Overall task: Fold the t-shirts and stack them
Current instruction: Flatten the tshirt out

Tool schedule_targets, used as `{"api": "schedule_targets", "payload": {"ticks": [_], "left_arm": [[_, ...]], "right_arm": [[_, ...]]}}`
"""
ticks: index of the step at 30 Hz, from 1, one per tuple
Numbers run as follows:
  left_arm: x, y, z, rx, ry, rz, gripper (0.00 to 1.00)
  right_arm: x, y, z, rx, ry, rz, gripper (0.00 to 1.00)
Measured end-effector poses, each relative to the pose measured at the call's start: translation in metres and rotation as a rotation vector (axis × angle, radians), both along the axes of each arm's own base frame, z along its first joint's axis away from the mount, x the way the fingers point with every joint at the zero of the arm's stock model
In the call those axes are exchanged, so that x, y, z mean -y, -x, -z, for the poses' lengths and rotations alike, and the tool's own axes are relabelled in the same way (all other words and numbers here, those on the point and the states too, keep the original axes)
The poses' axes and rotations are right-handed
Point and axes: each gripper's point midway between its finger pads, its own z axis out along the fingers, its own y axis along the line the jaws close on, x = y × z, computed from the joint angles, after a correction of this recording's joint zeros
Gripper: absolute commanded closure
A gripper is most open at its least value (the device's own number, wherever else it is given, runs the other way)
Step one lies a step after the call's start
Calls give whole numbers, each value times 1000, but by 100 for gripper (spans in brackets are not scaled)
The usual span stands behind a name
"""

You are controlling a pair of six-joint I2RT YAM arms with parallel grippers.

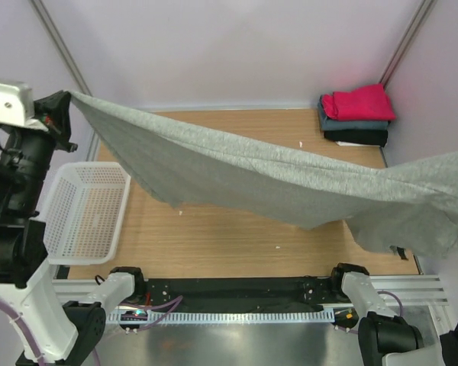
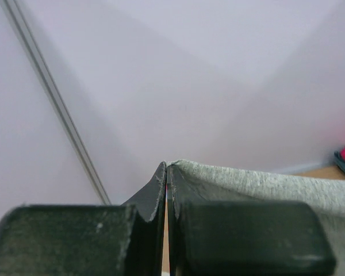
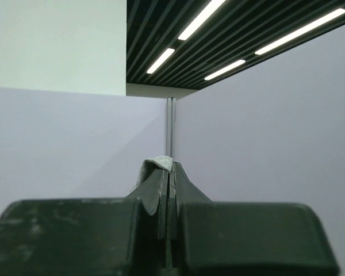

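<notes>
A large heather-grey t-shirt [image 1: 275, 179] hangs stretched in the air across the table, from upper left to the right edge. My left gripper [image 1: 65, 103] is shut on its left corner, high at the far left; the left wrist view shows the grey cloth [image 2: 264, 184] pinched at the fingertips [image 2: 167, 169]. My right gripper is off the top view's right edge; in the right wrist view it [image 3: 169, 167] is shut on a fold of grey cloth [image 3: 155, 164]. A folded stack, magenta-red t-shirt [image 1: 359, 103] over slate-blue [image 1: 355, 123] over black [image 1: 359, 138], lies at the far right corner.
A white plastic mesh basket [image 1: 84, 210] stands at the table's left edge. The wooden tabletop [image 1: 229, 244] lies under the hanging shirt. Purple walls enclose the back and sides. The arm bases sit on the black rail [image 1: 237, 290] at the near edge.
</notes>
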Motion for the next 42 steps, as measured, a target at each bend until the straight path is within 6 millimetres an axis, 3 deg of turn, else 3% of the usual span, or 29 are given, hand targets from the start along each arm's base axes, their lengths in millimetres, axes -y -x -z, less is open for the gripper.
{"api": "schedule_targets", "payload": {"ticks": [3, 6, 10, 15, 18, 21, 26, 28, 32, 35, 37, 40, 42], "left_arm": [[-5, 24, -29, 93, 0, -23, 100], [-11, 42, -52, 167, 8, -51, 100], [-17, 49, -69, 218, 13, -84, 100], [-25, 25, -63, 179, -1, -134, 100], [-27, -3, -44, 112, -18, -154, 100], [-28, -42, -13, 19, -38, -168, 100], [-28, -127, 63, -187, -77, -179, 100], [-27, -163, 97, -277, -88, -176, 100], [-24, -228, 176, -469, -106, -168, 100], [-23, -256, 215, -561, -112, -164, 100], [-23, -265, 220, -571, -111, -164, 100], [-22, -265, 203, -532, -102, -166, 100], [-22, -259, 182, -482, -85, -167, 100]], "right_arm": [[1, 20, -9, 50, 16, 35, 99], [4, 18, -12, 54, 22, 54, 99], [11, -4, -19, 40, 30, 79, 99], [20, -57, -16, -26, 34, 85, 99], [27, -108, 6, -124, 30, 73, 99], [35, -171, 44, -257, 27, 51, 99], [48, -288, 119, -506, 15, 3, 99], [53, -335, 155, -605, 7, -19, 99], [66, -421, 247, -824, -36, -49, 99], [73, -462, 296, -930, -67, -60, 99], [75, -477, 313, -968, -82, -66, 99], [75, -482, 305, -958, -88, -70, 99], [73, -475, 280, -903, -81, -70, 99]]}}
